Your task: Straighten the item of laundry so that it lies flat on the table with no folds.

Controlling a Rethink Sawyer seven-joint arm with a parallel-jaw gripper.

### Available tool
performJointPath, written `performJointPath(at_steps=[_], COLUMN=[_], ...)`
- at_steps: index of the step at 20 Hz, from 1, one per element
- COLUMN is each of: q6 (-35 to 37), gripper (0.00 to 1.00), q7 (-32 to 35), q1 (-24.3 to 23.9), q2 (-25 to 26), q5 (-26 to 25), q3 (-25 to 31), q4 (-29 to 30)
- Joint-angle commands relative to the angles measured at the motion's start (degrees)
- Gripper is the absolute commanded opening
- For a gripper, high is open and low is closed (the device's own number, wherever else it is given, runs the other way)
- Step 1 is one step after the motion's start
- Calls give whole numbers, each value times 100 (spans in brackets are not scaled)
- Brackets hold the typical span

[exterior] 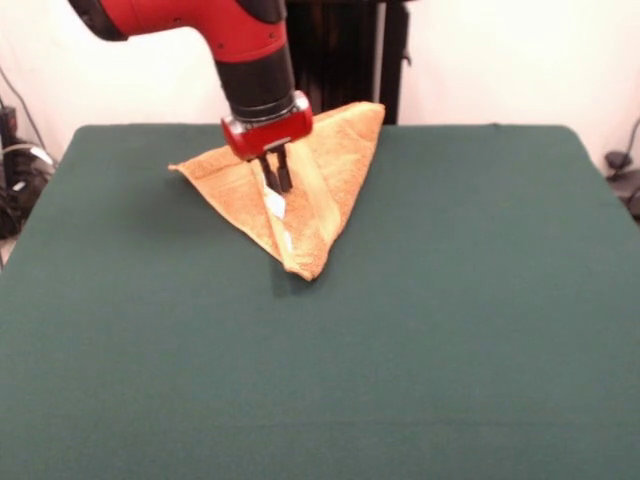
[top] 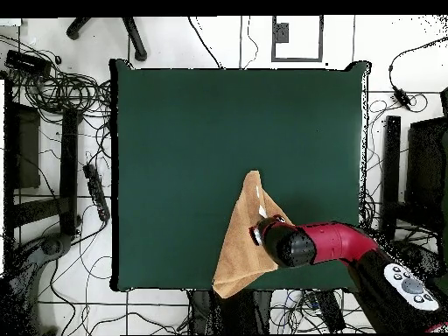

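The golden-orange towel [exterior: 335, 165] lies folded into a triangle at the table's far side, its point towards the camera and a small white label [exterior: 275, 203] showing on a fold. My gripper [exterior: 277, 185] comes straight down onto it beside the label, fingers close together and pinching a fold of the cloth. In the overhead view the towel [top: 238, 258] reaches the edge of the table [top: 192, 157] nearest the robot's base, and the red arm's wrist covers the gripper [top: 261, 233].
The dark green table [exterior: 450, 320] spreads wide around the towel. A dark stand [exterior: 345, 50] rises behind the far edge. Cables and a power strip [top: 94, 188] lie on the floor around the table.
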Motion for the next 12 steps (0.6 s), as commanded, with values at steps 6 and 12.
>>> performJointPath(at_steps=[6, 12], q6=[311, 110], gripper=[0, 0], q7=[-973, -650], q1=[-126, -83], q2=[190, 230], q5=[-573, -750], q3=[639, 612], q4=[-425, -357])
